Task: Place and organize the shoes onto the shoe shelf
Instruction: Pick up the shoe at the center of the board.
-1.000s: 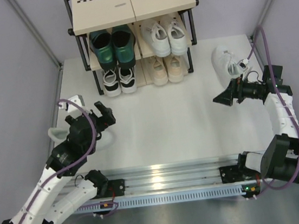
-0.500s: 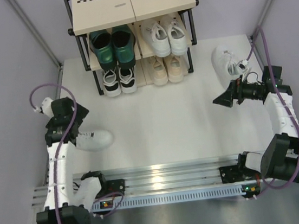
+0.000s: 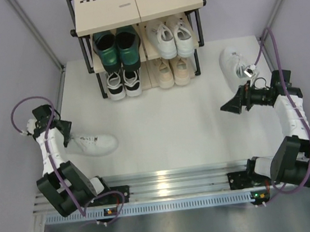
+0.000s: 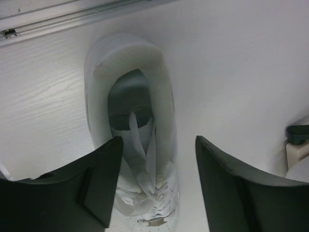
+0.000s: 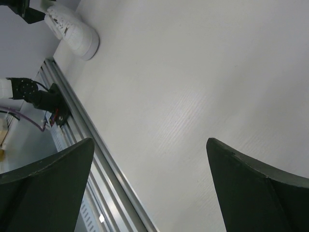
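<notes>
The shoe shelf (image 3: pixel 136 5) stands at the back. It holds the green heeled shoes (image 3: pixel 116 48) and a white pair (image 3: pixel 170 39) on the middle tier, and the black-and-white sneakers (image 3: pixel 124 83) and beige sneakers (image 3: pixel 173 71) on the bottom tier. One loose white sneaker (image 3: pixel 93 144) lies on its sole at the left, toe pointing right. My left gripper (image 3: pixel 63 134) is open just above its heel end; in the left wrist view the sneaker (image 4: pixel 159 96) lies between and beyond the open gripper (image 4: pixel 157 183). A second loose white sneaker (image 3: pixel 233 64) lies at the right. My right gripper (image 3: pixel 228 106) is open and empty, below that sneaker.
Grey walls and metal posts close in both sides. The aluminium rail (image 3: pixel 174 181) with the arm bases runs along the near edge. The right wrist view shows bare table between the open gripper (image 5: pixel 149 159), the rail (image 5: pixel 91 140) and the far white sneaker (image 5: pixel 72 29).
My left arm has swung from over the middle-left table out to the far left, uncovering the white sneaker; its gripper now sits at the sneaker's heel. The right arm has barely moved.
</notes>
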Motion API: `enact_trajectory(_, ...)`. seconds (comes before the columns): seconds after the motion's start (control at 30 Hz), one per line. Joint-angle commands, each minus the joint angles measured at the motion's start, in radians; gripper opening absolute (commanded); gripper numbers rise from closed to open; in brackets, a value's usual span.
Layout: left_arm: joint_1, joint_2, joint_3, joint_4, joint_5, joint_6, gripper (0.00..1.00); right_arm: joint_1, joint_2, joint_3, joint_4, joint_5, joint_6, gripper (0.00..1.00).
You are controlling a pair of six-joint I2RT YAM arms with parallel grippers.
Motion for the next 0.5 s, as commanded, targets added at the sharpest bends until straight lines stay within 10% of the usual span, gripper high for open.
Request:
enact_trajectory(0.0, 0.022, 0.058, -0.025, 0.082, 0.038, -0.034, 0.62, -0.005, 0.004, 0.049, -0.025, -0.049, -0.065, 0.99)
enact_trajectory(0.2, 0.020, 0.081, -0.073, 0.190, 0.107, -0.011, 0.24, -0.013, 0.004, 0.051, -0.043, -0.054, -0.083, 0.99)
enact_trajectory(0.23, 0.022, 0.080, -0.079, 0.201, 0.124, 0.004, 0.06, -0.014, 0.003, 0.053, -0.043, -0.052, -0.082, 0.99)
enact_trajectory(0.47, 0.020, -0.131, -0.192, 0.213, 0.458, -0.098, 0.00, -0.014, -0.002, 0.051, -0.053, -0.057, -0.092, 0.99)
